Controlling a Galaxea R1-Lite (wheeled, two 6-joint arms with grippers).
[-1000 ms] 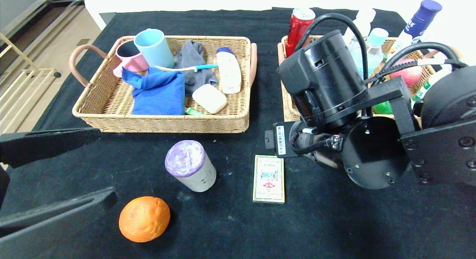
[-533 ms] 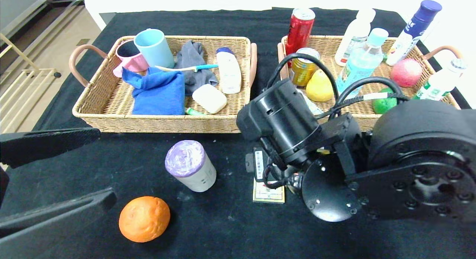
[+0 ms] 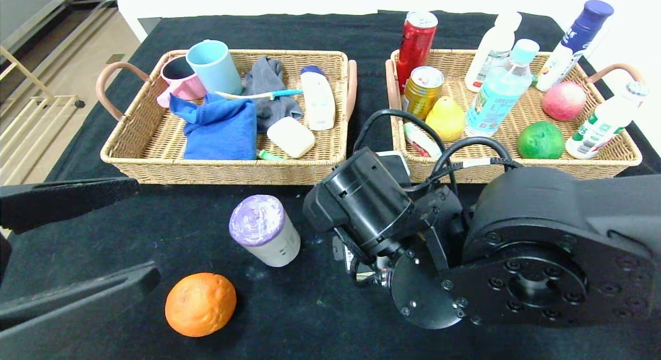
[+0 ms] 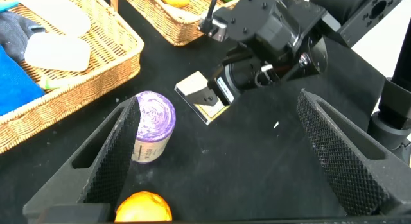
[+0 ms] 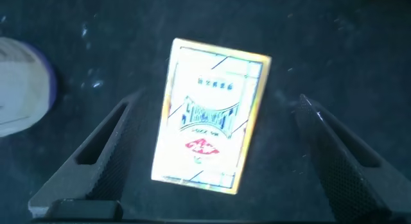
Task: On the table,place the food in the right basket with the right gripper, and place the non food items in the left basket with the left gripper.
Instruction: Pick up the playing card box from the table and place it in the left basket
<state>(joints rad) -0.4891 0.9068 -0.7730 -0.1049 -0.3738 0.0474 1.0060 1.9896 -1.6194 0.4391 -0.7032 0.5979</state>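
A gold-edged card box (image 5: 212, 131) lies flat on the black cloth. My right gripper (image 5: 216, 105) is open just above it, with one finger on each side and neither touching. The box also shows in the left wrist view (image 4: 191, 88), but my right arm (image 3: 361, 210) hides it in the head view. An orange (image 3: 200, 304) lies at the front left. A purple-topped white cylinder (image 3: 263, 230) stands behind it. My left gripper (image 3: 146, 228) is open and empty at the left edge, apart from both.
The left basket (image 3: 227, 172) holds cups, cloths, a toothbrush, a bottle and soap. The right basket (image 3: 599, 163) holds cans, bottles, a pear, an apple and a lime. Bare cloth lies between the cylinder and my right arm.
My right arm has swung from over the right basket forward, left and down, and now covers the card box in the head view. My left gripper, the orange and the cylinder have not moved.
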